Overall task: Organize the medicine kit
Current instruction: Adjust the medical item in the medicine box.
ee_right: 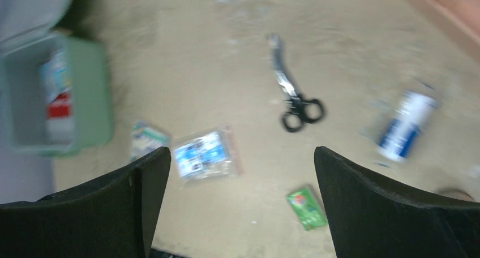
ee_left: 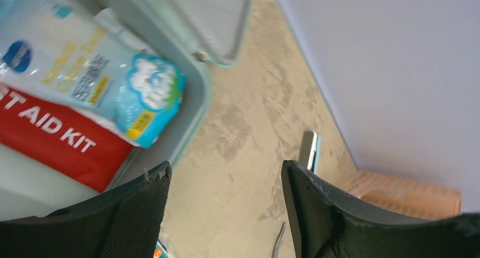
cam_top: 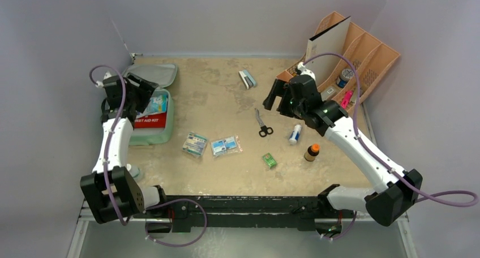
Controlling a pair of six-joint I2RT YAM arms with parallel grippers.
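The mint-green medicine kit (cam_top: 168, 134) lies open at the left, its lid (cam_top: 153, 74) folded back. Inside are a red first-aid pouch (cam_top: 151, 121) and a blue-white cotton packet (cam_top: 157, 104). My left gripper (cam_top: 142, 94) hovers over the kit's right side, open and empty; the left wrist view shows it (ee_left: 226, 176) above the kit's rim (ee_left: 198, 102), the packet (ee_left: 96, 71) and the pouch (ee_left: 51, 128). My right gripper (cam_top: 275, 102) is open and empty above mid-table; its wrist view shows it (ee_right: 242, 156) over the scissors (ee_right: 291, 94) and the kit (ee_right: 90, 99).
Loose on the table: scissors (cam_top: 263, 124), a white-blue tube (cam_top: 295, 134), a brown bottle with an orange cap (cam_top: 312, 152), a small green packet (cam_top: 269, 160), two clear bags (cam_top: 195, 143) (cam_top: 226, 145), and a small white-blue stapler (cam_top: 247, 78). A peach organizer (cam_top: 362, 54) stands back right.
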